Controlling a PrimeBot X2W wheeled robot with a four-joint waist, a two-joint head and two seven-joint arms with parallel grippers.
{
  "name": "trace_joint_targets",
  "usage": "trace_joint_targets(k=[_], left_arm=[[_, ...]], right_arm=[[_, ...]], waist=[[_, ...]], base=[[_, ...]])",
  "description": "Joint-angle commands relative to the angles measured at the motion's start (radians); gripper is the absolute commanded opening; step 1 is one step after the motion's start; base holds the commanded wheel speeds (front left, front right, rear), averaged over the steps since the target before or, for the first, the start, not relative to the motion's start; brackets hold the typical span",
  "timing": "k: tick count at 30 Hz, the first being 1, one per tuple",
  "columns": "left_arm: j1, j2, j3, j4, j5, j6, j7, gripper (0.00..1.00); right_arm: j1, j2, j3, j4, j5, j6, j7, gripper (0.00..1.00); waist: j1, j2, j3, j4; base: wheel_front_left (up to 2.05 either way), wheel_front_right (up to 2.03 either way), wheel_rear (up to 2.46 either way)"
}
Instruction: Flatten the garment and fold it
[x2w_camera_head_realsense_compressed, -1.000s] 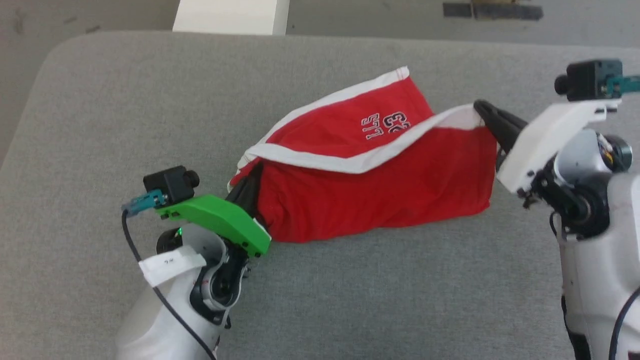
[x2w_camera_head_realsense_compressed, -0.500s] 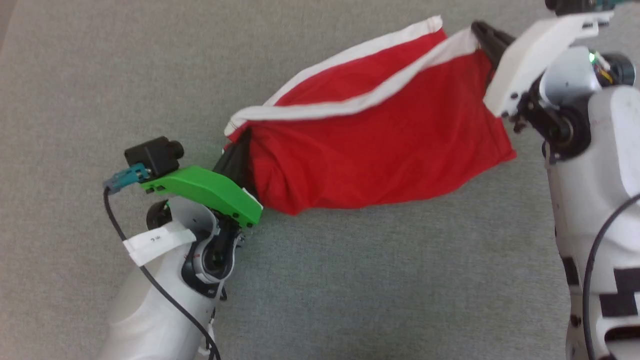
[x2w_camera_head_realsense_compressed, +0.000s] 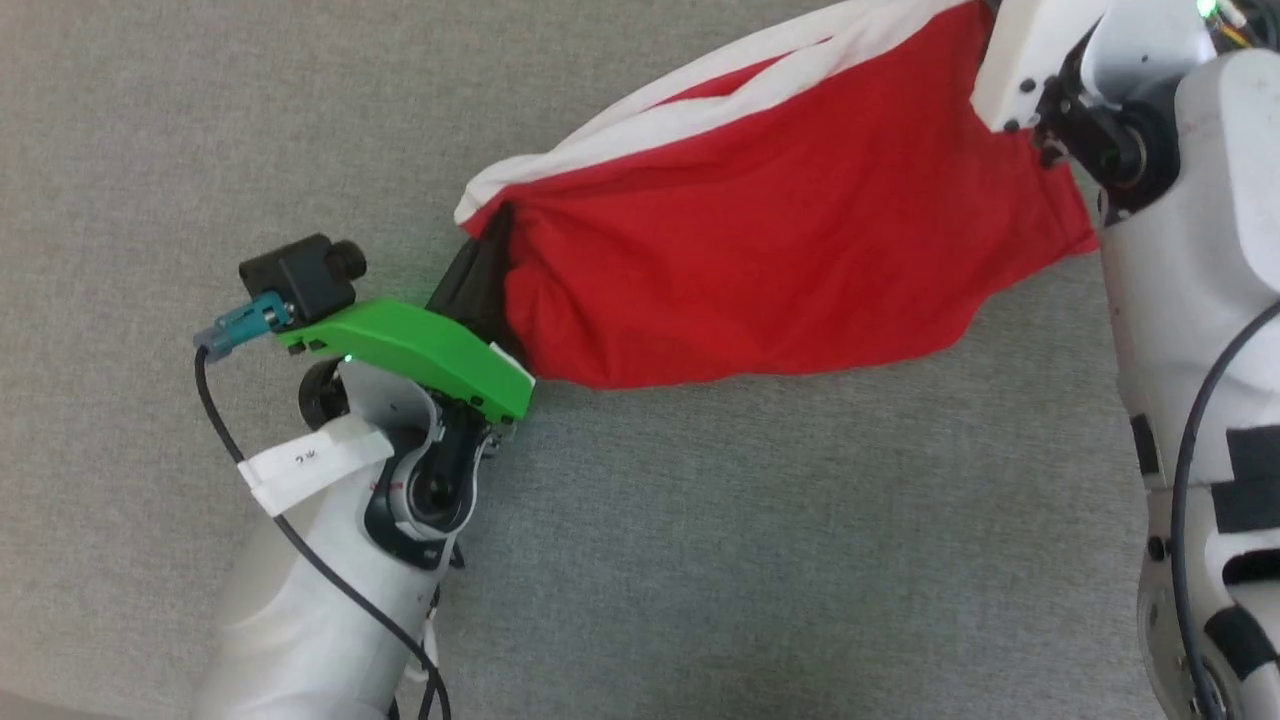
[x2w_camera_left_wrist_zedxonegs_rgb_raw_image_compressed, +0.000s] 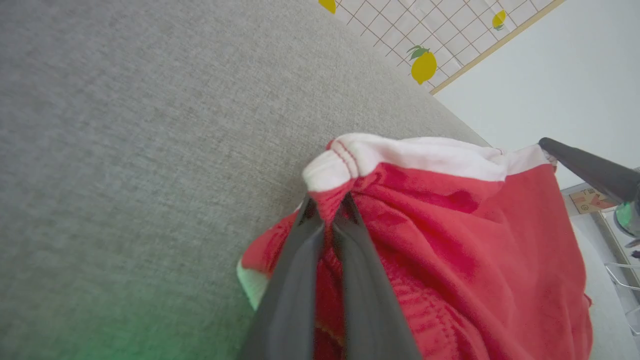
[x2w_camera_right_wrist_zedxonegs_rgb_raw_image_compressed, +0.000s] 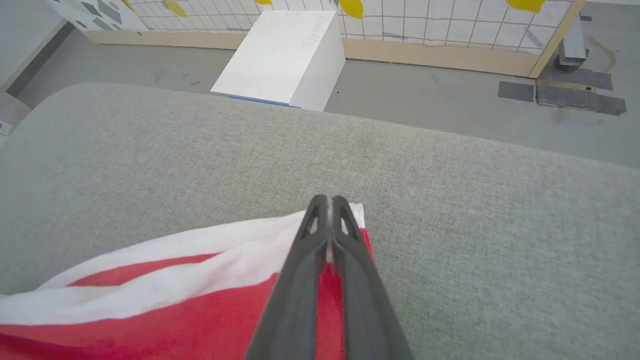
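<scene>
- Holding the garment (x2w_camera_head_realsense_compressed: 780, 250) stretched between 2 tools looks like the step in hand. The red cloth hangs in a sagging span over the grey upholstered surface (x2w_camera_head_realsense_compressed: 700, 560). I cannot tell whether its lower edge touches the surface.
- The left tool (x2w_camera_left_wrist_zedxonegs_rgb_raw_image_compressed: 327, 210) is clamped on a bunched corner just under the white band. The right tool (x2w_camera_right_wrist_zedxonegs_rgb_raw_image_compressed: 328, 205) is pinched tight on the white band at the opposite corner.
- Draw the 2 corners apart evenly until the white band runs straight. Avoid jerking, because the left pinch sits on a wad of cloth that could slip out.
- Lower both corners at 1 pace so the hanging edge lands first and the rest lays out flat behind it, not tucked under itself.
- 2 runs of white band show beside the right tool, so set them down 1 on the other.
- Release only once the cloth rests flat.
</scene>
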Motion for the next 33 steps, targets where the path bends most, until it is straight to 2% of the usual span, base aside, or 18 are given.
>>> trace_joint_targets(k=[1, 6, 13, 14, 15, 16, 25, 33], left_arm=[[-0.012, -0.009, -0.005, 0.013, -0.003, -0.009, 0.000, 0.00], [-0.019, -0.013, -0.015, 0.023, -0.004, -0.009, 0.010, 0.00], [-0.012, -0.013, -0.023, 0.055, -0.018, 0.020, 0.054, 0.00], [-0.012, -0.012, -0.023, 0.056, -0.020, 0.021, 0.057, 0.13], [-0.011, -0.013, -0.025, 0.058, -0.024, 0.020, 0.065, 0.47], [-0.010, -0.014, -0.027, 0.060, -0.029, 0.022, 0.074, 1.00], [-0.003, -0.001, -0.020, 0.047, -0.040, 0.040, 0.093, 1.00], [0.040, 0.038, 0.010, 0.006, -0.040, 0.073, 0.083, 1.00]], right_arm=[[-0.025, 0.005, -0.005, 0.018, -0.019, -0.001, -0.007, 0.00], [-0.054, 0.010, -0.011, 0.076, -0.063, -0.001, 0.003, 0.00], [-0.070, 0.016, 0.001, 0.134, -0.103, -0.001, 0.025, 0.00], [-0.072, 0.017, 0.000, 0.138, -0.102, -0.001, 0.021, 0.19], [-0.073, 0.018, 0.002, 0.142, -0.099, -0.001, 0.019, 0.53], [-0.073, 0.019, 0.005, 0.147, -0.095, -0.001, 0.017, 1.00], [-0.089, 0.022, 0.011, 0.146, -0.020, -0.001, -0.046, 1.00], [-0.054, 0.014, 0.019, 0.129, 0.052, -0.001, -0.081, 1.00]], waist=[[0.0000, -0.0001, 0.014, 0.010], [0.0000, -0.0001, 0.023, 0.010], [0.0000, -0.0001, 0.026, 0.005], [0.0000, -0.0001, 0.026, 0.004], [0.0000, -0.0001, 0.024, 0.004], [0.0000, -0.0001, 0.022, 0.003], [0.0000, -0.0001, -0.024, -0.003], [0.0000, -0.0001, -0.119, -0.014]], base=[[0.00, 0.00, 0.00], [0.00, 0.00, 0.00], [0.00, 0.00, 0.00], [0.00, 0.00, 0.00], [0.00, 0.00, 0.00], [0.00, 0.00, 0.00], [0.00, 0.00, 0.00], [0.00, 0.00, 0.00]])
